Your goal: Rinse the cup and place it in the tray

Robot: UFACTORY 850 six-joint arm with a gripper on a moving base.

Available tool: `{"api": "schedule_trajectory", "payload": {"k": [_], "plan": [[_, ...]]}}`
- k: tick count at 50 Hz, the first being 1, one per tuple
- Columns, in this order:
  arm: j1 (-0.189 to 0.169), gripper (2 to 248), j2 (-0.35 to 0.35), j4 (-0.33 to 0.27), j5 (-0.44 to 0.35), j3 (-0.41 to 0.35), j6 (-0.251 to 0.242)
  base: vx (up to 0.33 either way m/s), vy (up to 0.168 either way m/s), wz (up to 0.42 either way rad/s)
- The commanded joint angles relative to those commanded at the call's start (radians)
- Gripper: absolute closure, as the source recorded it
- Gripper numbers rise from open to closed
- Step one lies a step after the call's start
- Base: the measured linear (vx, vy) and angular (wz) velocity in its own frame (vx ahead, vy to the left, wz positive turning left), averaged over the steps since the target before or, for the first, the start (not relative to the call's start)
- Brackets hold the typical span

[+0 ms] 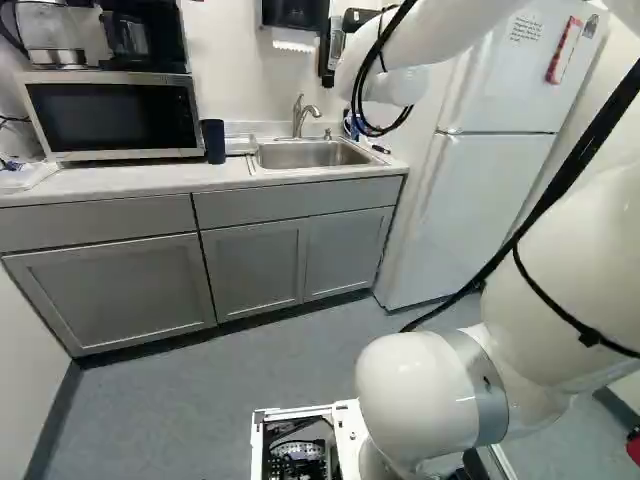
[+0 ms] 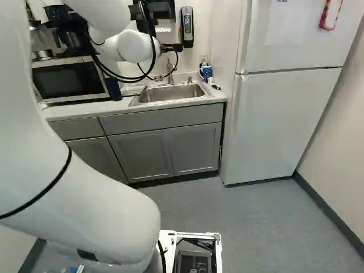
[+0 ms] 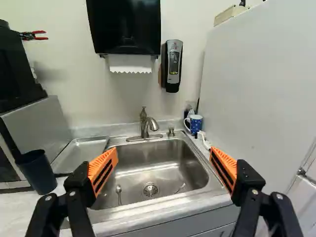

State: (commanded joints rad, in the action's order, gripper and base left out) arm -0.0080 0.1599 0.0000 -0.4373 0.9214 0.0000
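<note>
Wall and counter: pale wall with a towel dispenser [image 3: 124,29], grey cabinets [image 1: 255,268] under a light counter [image 1: 110,182], white fridge [image 2: 278,125] at the sink's 3. Treat the sink [image 3: 160,168] as the clock face, faucet [image 3: 148,124] at 12.
Dark cup: the tall dark cup [image 3: 36,173] is upright on the counter at about 9, by the microwave [image 1: 118,115]. My bet for the task's cup, but the sentence doesn't say.
Spotted mug: the blue spotted mug [image 3: 196,125] is at about 1, behind the basin, handle toward the faucet. Could be the one meant, tbh.
Tray: the metal tray [image 3: 81,152] is around 10, between dark cup and sink.
Gripper: the gripper [image 3: 163,154] is spread wide over the sink's near side, pinching nothing.
Dark cup feel: probably light and fairly stiff, smooth-sided, so slick once wet. I'd grab mid-body from two sides, square on, rim left free for water. Pinch too high and it may tip.
Spotted mug feel: probably ceramic, so heavier and chippable. I'd take the body, clear of the handle.
</note>
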Motion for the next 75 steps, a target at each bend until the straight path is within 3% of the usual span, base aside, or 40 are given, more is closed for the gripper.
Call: {"api": "schedule_trajectory", "payload": {"k": [27,75], "plan": [[0.000,3,0.000,0.000,0.060,0.055,0.000,0.000,0.000,0.000],[0.000,3,0.000,0.000,0.060,0.058,0.000,0.000,0.000,0.000]]}}
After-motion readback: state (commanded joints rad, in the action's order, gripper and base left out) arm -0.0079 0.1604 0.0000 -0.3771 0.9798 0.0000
